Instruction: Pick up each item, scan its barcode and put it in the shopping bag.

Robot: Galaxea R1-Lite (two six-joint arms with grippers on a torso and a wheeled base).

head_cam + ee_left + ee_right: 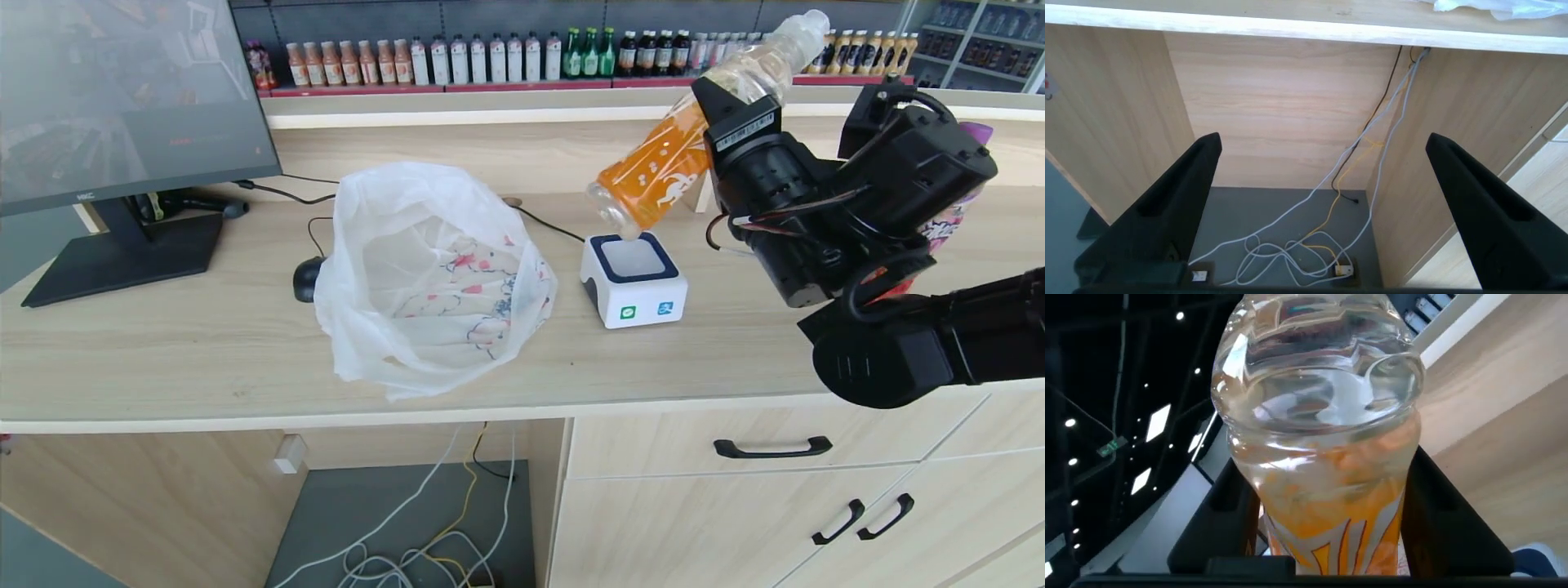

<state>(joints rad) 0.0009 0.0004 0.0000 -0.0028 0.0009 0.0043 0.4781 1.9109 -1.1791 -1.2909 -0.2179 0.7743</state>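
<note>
My right gripper (pixel 722 122) is shut on a clear bottle with an orange label (pixel 665 167), held tilted with its base just above the white barcode scanner (pixel 633 279) and its cap pointing up and away. In the right wrist view the bottle (pixel 1323 457) sits between the two fingers (pixel 1437 498). The white plastic shopping bag (pixel 433 278) stands open on the counter, left of the scanner. My left gripper (pixel 1323 212) hangs open below the counter, over the cable space, holding nothing.
A monitor (pixel 122 90) on its stand occupies the counter's left end, with a black mouse (pixel 307 278) beside the bag. A pink-printed item (pixel 951 216) stands behind my right arm. Shelves of bottles (pixel 506 57) line the back. Drawers (pixel 771 447) sit under the counter.
</note>
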